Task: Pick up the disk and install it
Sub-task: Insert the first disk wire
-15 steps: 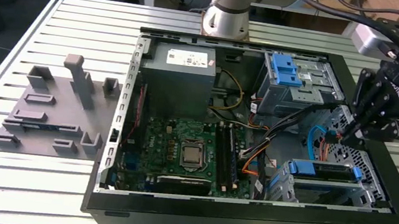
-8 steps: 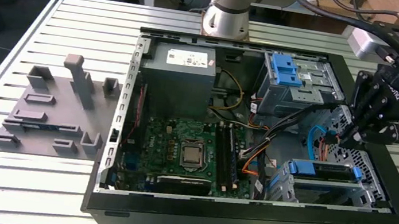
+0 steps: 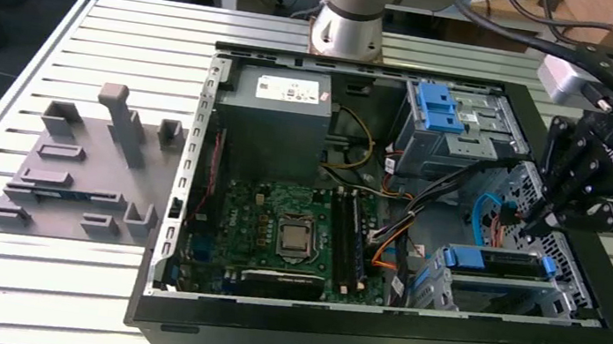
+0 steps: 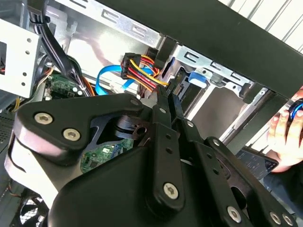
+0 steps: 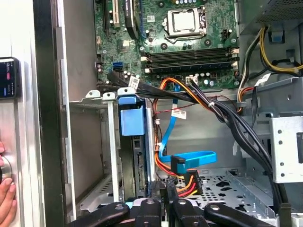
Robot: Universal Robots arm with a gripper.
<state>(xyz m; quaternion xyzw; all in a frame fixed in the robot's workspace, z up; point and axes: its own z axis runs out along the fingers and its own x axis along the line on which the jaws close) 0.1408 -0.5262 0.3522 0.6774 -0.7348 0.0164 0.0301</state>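
First wrist view, disk (image 5: 137, 156) seated in its bay, second wrist view, jaws closed on something.

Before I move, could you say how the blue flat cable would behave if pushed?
The blue flat cable loops and folds loosely, so probably floppy and light. It hangs among other wires, so a push would likely bend it, not slide it.
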